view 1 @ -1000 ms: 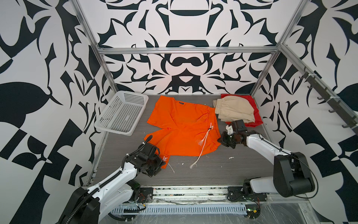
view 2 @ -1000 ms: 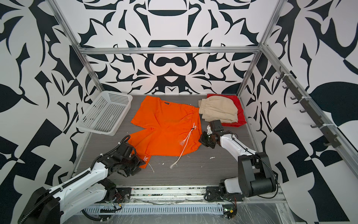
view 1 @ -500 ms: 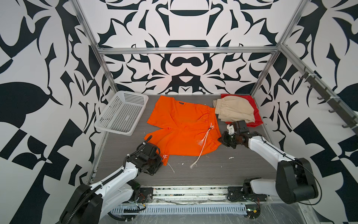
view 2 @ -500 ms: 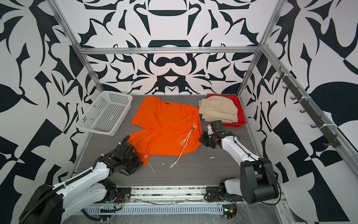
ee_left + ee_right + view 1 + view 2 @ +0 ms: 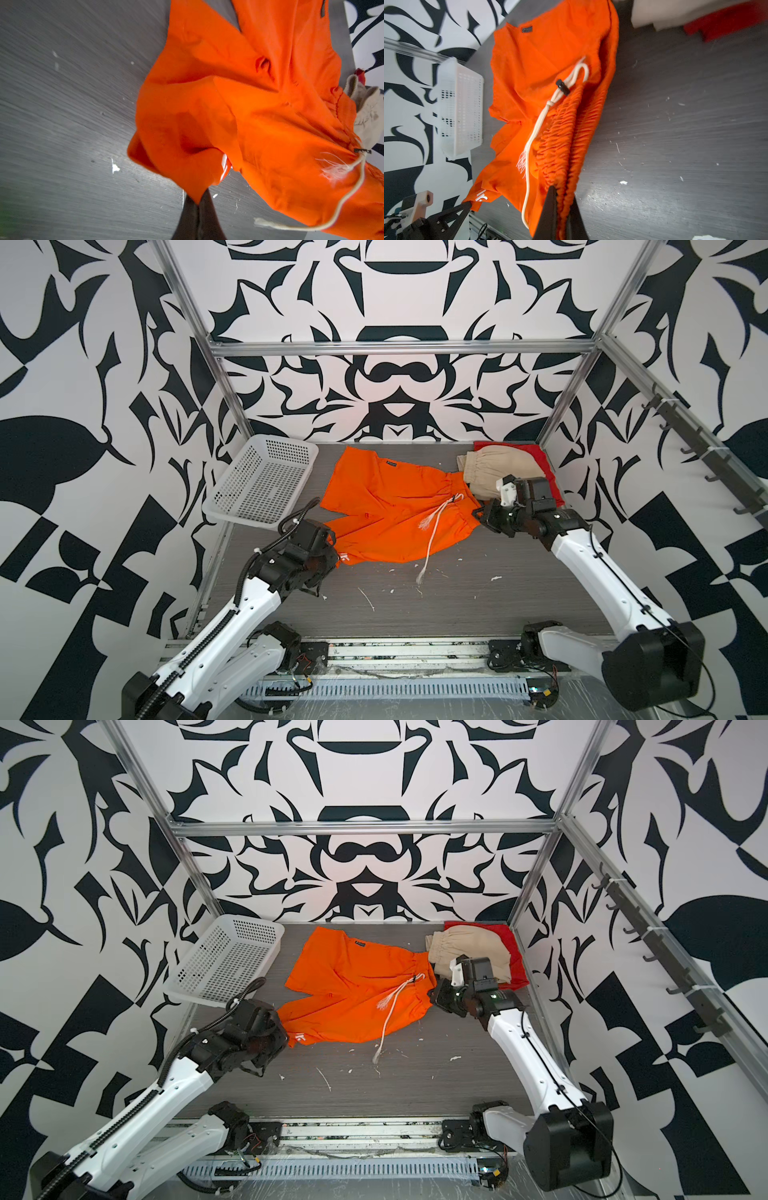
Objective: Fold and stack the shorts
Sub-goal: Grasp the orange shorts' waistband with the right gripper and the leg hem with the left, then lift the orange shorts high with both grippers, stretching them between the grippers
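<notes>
**Grey desk (image 5: 478,605): orange shorts (image 5: 386,510) pinched at hem and waistband**

The orange shorts lie spread out near the middle of both top views. Their gathered waistband points toward the right of the frame and their legs toward the left. Their white drawstring (image 5: 432,531) trails off the lower edge of the fabric onto the bare surface.

The left pincer (image 5: 198,199) is closed on the lower-left hem corner, just beside the small white logo (image 5: 344,558). The right pincer (image 5: 562,193) is clamped on the ruffled elastic waistband at its lower-right end.

Behind the right arm, at the upper right of the desk, the beige shorts (image 5: 494,468) lie folded on top of the red shorts (image 5: 544,464), which show along their right side. A white perforated basket (image 5: 243,518) sits at the upper left, near the orange fabric but not touching it.
</notes>
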Action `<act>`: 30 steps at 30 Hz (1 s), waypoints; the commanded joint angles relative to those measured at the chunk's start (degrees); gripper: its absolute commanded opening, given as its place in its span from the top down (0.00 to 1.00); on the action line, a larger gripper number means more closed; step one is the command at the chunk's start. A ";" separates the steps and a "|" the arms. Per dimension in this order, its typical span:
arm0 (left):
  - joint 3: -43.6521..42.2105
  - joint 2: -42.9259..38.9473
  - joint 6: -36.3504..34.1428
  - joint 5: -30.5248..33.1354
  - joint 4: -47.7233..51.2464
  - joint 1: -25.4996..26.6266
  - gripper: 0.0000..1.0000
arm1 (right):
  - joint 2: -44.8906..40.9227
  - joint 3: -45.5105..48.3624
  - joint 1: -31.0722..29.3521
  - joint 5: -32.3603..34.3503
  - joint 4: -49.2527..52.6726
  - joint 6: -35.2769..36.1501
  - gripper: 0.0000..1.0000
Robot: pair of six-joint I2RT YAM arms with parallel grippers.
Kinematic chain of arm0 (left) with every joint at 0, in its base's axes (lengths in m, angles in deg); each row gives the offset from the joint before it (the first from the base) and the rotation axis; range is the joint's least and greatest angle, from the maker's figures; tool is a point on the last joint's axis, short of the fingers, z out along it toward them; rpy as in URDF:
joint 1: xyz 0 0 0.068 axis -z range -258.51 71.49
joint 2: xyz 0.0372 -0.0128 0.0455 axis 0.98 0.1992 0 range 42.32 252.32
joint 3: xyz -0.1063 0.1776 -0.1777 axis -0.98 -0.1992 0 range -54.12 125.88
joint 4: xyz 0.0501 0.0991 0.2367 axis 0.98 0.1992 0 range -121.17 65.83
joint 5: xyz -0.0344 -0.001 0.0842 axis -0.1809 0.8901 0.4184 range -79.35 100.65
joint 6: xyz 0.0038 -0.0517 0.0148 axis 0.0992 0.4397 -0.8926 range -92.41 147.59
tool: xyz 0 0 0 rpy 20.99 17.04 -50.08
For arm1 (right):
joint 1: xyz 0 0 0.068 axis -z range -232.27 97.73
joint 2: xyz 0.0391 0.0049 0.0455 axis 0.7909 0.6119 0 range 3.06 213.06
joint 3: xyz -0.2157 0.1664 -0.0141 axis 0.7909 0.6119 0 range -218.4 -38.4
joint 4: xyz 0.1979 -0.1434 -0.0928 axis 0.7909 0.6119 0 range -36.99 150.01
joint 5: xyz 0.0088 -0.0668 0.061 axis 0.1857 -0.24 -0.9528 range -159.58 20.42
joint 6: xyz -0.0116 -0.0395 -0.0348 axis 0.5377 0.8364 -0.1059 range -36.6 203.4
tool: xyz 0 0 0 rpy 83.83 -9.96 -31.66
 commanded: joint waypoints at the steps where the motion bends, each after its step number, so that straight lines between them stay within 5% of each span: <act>1: 5.52 0.37 -10.68 4.65 13.19 -3.56 1.00 | -1.90 -6.30 -0.08 -0.50 5.46 2.58 1.00; 9: 12.66 5.89 -27.70 2.25 26.25 -15.70 1.00 | -2.52 -6.21 1.24 1.06 13.50 4.47 1.00; 15: 13.52 7.01 -30.87 2.54 29.70 -17.91 1.00 | -1.90 -1.16 1.96 4.52 15.95 4.92 1.00; 19: 17.13 5.76 -31.94 -2.52 26.80 -18.59 1.00 | -2.56 -2.00 1.96 -0.40 12.82 3.75 1.00; 30: 49.70 12.37 -38.94 1.94 30.37 -19.41 1.00 | -1.34 -30.72 1.96 -4.36 13.84 8.85 1.00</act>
